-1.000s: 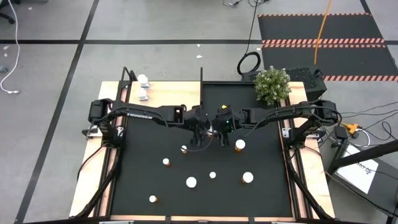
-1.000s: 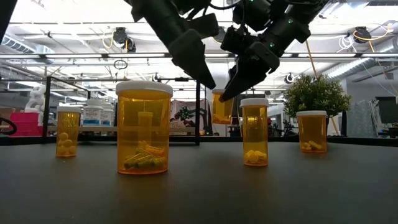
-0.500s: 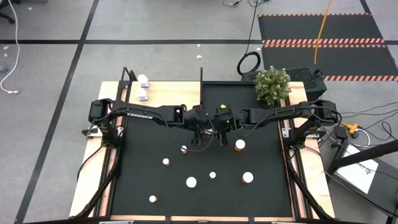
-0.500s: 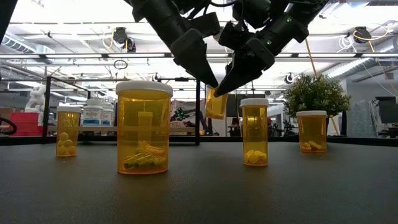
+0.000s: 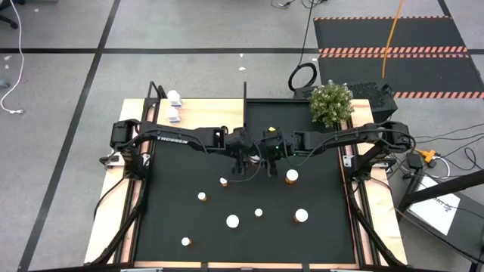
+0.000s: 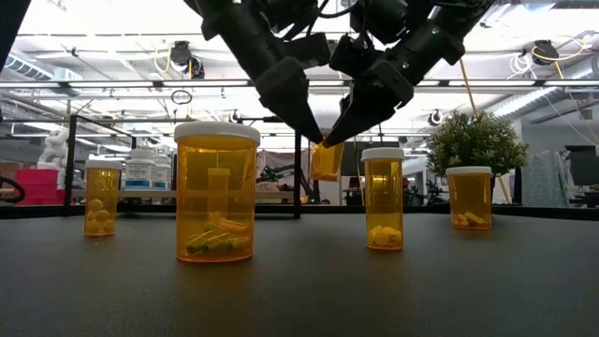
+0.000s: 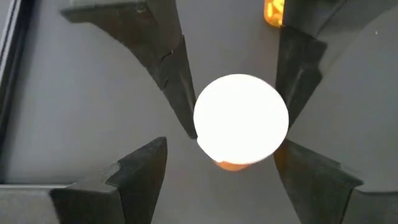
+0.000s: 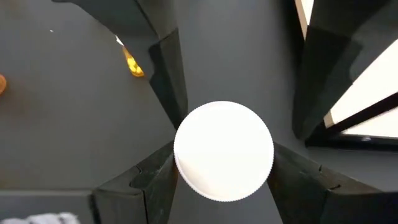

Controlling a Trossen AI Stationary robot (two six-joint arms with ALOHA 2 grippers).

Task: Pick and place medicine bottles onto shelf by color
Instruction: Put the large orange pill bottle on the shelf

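Pills in 4 standing orange bottles (image 6: 216, 193), shelf (image 5: 204, 113) holding 2 white bottles (image 5: 175, 105)

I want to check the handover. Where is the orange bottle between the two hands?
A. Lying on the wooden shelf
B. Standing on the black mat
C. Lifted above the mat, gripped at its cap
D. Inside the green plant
C: in the low view the orange bottle hangs clear of the black mat, its cap pinched by the right hand.

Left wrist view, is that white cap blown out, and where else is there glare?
Left wrist view: the held bottle shows its cap as featureless white. Right wrist view: its rim ridges show faintly. Low view: bright ceiling lights wash out the top, leaving both arms as dark silhouettes.
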